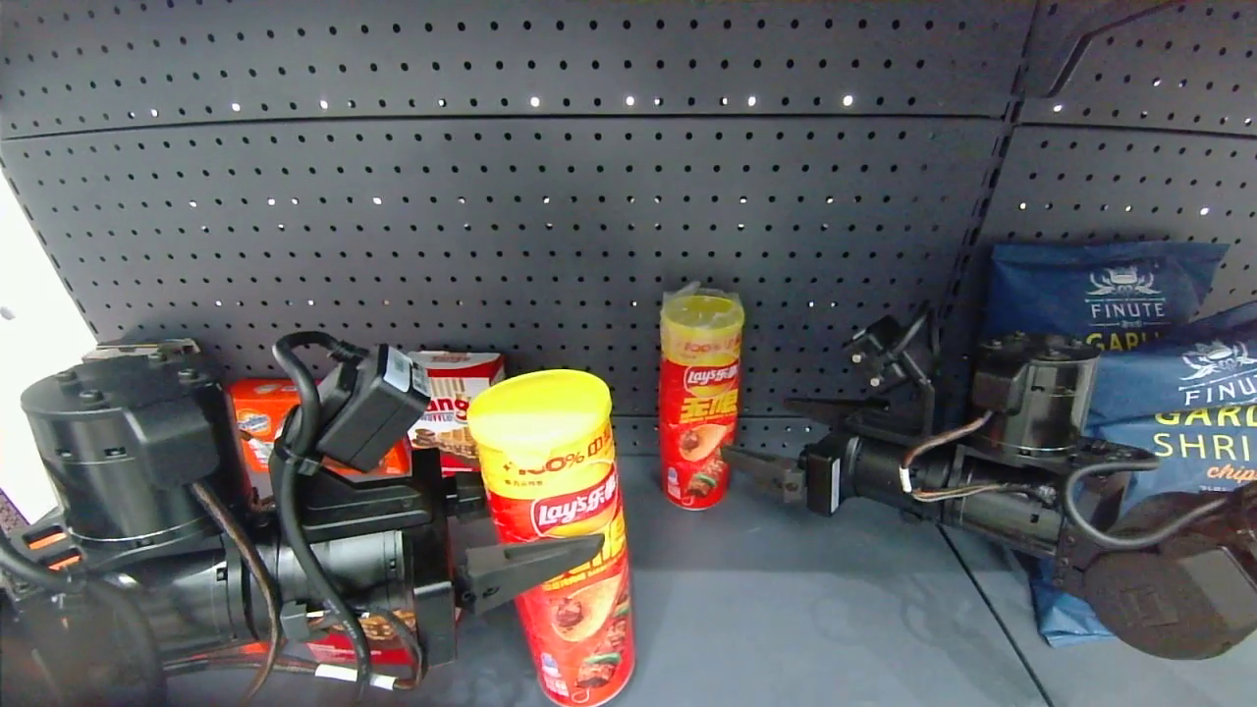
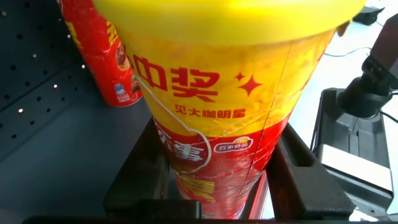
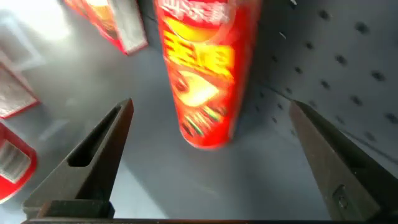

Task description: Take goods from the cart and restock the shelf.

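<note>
Left tool (image 1: 565, 550) is clamping front chip can (image 1: 545, 442) upright on shelf (image 1: 786, 609), 7 o'clock from rear can (image 1: 699, 403), likely so it sets down level; right tool (image 1: 761, 432) is standing apart, facing rear can.

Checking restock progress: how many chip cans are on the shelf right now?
2. The front can is gripped by the left hand; the back can stands by the pegboard, before the open right hand. Others may hide behind the left arm.
</note>
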Available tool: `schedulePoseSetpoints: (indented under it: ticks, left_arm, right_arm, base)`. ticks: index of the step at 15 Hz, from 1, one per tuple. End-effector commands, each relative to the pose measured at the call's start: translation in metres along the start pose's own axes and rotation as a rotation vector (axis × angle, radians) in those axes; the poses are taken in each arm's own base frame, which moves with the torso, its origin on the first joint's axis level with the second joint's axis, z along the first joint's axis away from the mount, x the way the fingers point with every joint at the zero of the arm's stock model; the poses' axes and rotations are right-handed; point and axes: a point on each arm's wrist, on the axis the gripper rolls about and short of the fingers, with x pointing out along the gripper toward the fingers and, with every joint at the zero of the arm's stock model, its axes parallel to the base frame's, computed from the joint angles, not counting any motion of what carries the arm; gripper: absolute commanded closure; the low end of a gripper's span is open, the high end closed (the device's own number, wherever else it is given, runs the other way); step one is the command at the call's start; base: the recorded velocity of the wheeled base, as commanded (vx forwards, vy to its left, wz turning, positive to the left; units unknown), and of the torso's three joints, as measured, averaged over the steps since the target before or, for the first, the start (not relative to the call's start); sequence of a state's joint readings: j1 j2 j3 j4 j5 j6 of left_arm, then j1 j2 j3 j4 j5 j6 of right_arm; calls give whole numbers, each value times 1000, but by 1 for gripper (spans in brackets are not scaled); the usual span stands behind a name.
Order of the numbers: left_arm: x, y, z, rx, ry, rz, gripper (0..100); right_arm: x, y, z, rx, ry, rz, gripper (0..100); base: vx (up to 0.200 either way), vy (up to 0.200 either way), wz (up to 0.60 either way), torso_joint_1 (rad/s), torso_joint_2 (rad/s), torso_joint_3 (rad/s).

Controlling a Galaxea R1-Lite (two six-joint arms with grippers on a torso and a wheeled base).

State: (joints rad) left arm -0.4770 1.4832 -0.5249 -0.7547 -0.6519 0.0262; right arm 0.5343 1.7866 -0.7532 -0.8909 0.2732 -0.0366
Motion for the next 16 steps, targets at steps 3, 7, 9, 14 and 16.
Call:
schedulePoseSetpoints:
  ticks: [3, 7, 9, 14, 16]
  left_arm:
    - [0, 0, 0, 1, -1, 0, 100]
    - [0, 0, 0, 0, 0, 0, 100]
    - [0, 0, 0, 0, 0, 0, 100]
    - [0, 1, 0, -2, 1, 1, 100]
    - [1, 1, -1, -2, 3, 1, 100]
  right_arm:
    - [17, -3, -18, -12, -29, 20, 0]
    - [30, 2, -29, -16, -35, 44, 0]
    - [35, 1, -33, -15, -30, 47, 0]
    - [43, -1, -38, -16, -24, 64, 0]
    - [53, -4, -42, -18, -22, 64, 0]
  base:
    - [0, 0, 0, 0, 0, 0]
    - [0, 0, 0, 0, 0, 0]
    - [0, 0, 0, 0, 0, 0]
    - [0, 0, 0, 0, 0, 0]
    - [0, 0, 0, 0, 0, 0]
